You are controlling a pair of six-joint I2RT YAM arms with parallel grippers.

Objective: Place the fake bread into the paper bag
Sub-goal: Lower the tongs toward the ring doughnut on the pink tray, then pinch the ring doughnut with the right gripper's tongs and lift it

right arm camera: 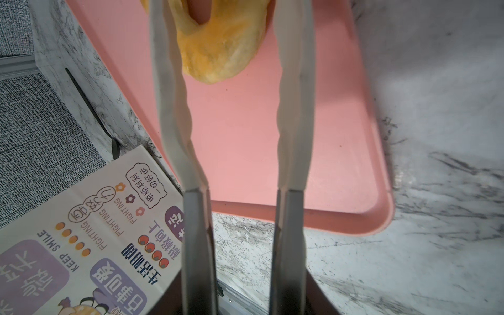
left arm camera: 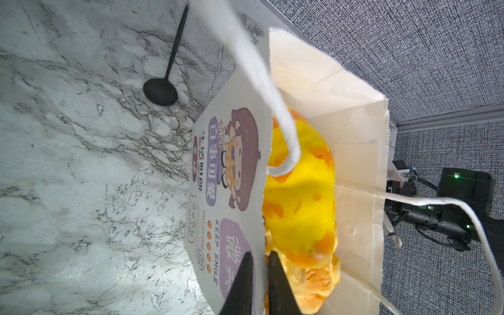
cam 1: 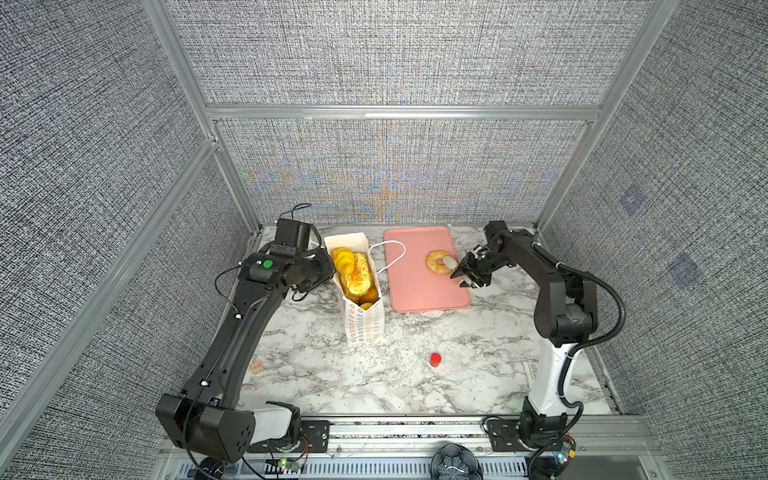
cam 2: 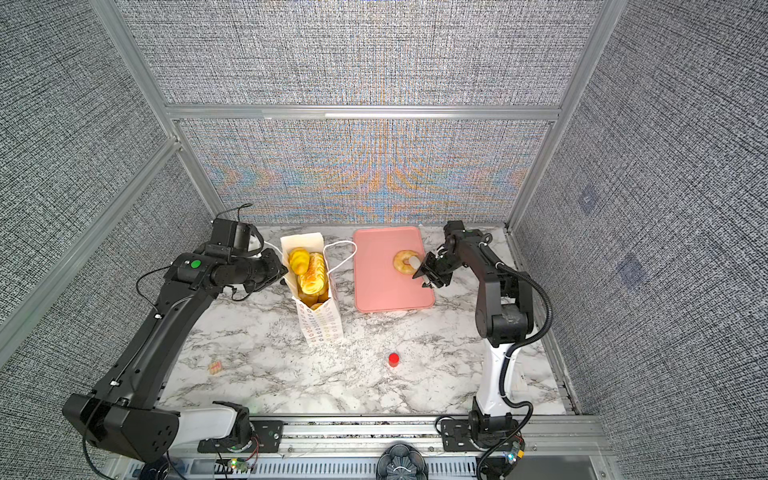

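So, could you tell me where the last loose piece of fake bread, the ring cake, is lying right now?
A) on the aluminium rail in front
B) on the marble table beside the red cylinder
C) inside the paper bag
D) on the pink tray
D: in both top views the ring cake lies on the pink tray, with the right gripper reaching onto it.

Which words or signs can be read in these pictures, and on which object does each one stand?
"KEEP SMILE": paper bag, printed side, in both wrist views.
"FIGHTING": paper bag, beside a row of orange dots; printed three times in the right wrist view.
Chinese characters in purple panels and a speech bubble: paper bag; I cannot transcribe them reliably.
Small curved lettering above the cartoon figure: too small to read.
White label on the table near the right arm: too blurred.
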